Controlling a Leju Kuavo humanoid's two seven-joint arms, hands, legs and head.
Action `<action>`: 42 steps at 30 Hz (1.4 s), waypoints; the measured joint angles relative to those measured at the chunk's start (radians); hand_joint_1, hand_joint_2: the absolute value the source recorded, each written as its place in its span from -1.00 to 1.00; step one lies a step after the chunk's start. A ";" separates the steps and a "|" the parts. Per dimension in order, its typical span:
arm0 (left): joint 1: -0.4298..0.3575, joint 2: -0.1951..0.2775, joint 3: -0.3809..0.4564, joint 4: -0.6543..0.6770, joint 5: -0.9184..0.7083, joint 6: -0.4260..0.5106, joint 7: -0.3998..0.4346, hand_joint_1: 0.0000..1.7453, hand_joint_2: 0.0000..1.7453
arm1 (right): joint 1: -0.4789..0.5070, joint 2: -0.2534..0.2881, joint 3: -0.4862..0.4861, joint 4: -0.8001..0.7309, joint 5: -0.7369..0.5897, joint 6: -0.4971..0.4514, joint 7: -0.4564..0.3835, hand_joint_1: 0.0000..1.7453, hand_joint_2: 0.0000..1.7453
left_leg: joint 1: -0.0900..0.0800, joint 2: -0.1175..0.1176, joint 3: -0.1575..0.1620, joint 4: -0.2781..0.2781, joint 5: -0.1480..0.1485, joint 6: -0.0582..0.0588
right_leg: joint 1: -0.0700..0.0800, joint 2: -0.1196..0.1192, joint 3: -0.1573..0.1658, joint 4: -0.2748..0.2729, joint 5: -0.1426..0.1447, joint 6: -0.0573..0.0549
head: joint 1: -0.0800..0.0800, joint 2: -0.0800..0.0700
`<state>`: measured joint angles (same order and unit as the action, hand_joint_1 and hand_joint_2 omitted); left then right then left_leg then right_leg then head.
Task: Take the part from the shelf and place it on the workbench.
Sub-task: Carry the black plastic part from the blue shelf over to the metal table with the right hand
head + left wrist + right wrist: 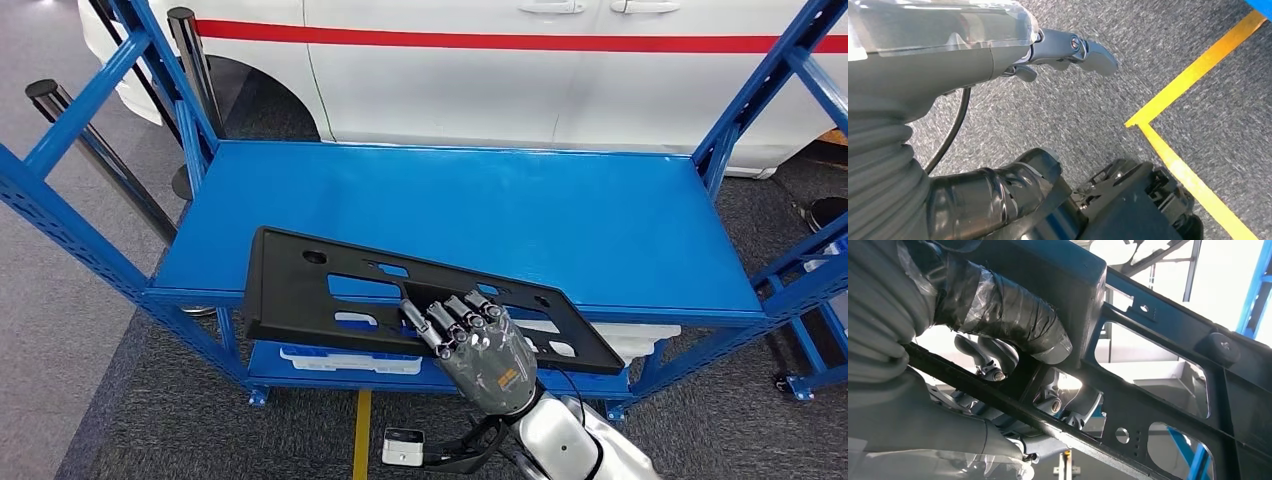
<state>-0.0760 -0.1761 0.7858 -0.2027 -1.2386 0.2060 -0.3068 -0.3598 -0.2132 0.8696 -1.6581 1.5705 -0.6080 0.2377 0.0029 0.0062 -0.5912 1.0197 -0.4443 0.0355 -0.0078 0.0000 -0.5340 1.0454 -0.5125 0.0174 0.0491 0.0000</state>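
1 right hand (482, 348) grips the black part (300, 285) at the shelf (560, 215) front edge, fingers wrapped through a cutout for lifting.

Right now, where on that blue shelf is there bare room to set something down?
The blue shelf top is bare across its back, toward the white car, and over its right half up to the right uprights. The front left is crowded: the black part is held up there, over the front edge, with the right robot hand on its near edge.
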 joint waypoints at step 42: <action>0.008 -0.005 0.018 0.000 -0.003 0.017 0.001 -1.00 1.00 | 0.412 0.233 -0.358 -0.368 0.000 -0.083 -0.336 1.00 1.00 | 0.013 -0.002 -0.053 0.262 -0.151 -0.058 | -0.008 -0.009 -0.075 -0.021 0.069 -0.043 | -0.005 0.000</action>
<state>-0.0678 -0.1812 0.8042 -0.2026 -1.2413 0.2232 -0.3058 0.0518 0.0194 0.5115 -2.0257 1.5705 -0.6909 -0.0982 0.0157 0.0039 -0.6440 1.2814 -0.5949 -0.0225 -0.0155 -0.0087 -0.6087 1.0247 -0.4436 -0.0252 0.0440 0.0000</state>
